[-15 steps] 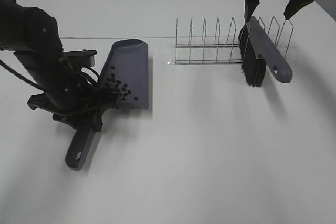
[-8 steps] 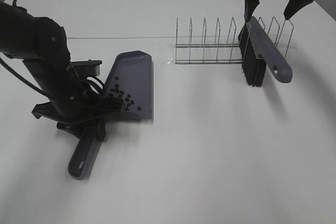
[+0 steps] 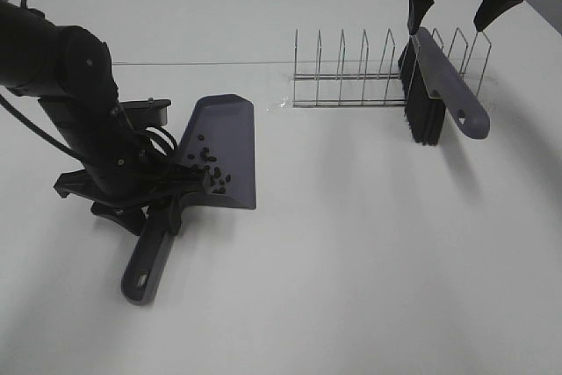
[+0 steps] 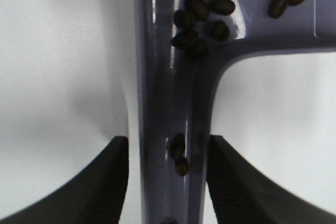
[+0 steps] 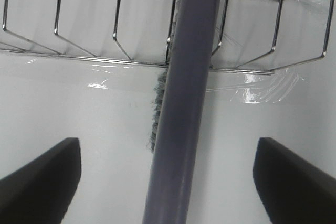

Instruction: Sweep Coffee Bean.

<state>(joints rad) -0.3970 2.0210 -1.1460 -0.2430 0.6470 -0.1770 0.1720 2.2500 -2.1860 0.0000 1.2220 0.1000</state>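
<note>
The grey dustpan (image 3: 226, 133) lies on the white table at the left, and several coffee beans (image 3: 209, 169) are gathered near its back wall. My left gripper (image 3: 163, 210) is shut on the dustpan's handle. In the left wrist view the gripper (image 4: 168, 182) clamps the handle (image 4: 168, 103), with the beans (image 4: 202, 9) above it and two beans in the handle's groove. The brush (image 3: 436, 85) leans in the wire rack (image 3: 351, 72), bristles down. My right gripper (image 3: 452, 17) hangs open above the brush. In the right wrist view the gripper (image 5: 170, 182) straddles the brush handle (image 5: 184, 103) without touching it.
The wire rack (image 5: 79, 51) stands at the back right, taped to the table. The left arm's black body and cables crowd the area left of the dustpan. White table surface lies in front and in the middle.
My left arm has carried the dustpan a little forward and to the right, with the beans riding in it. The right gripper and the brush have not moved.
</note>
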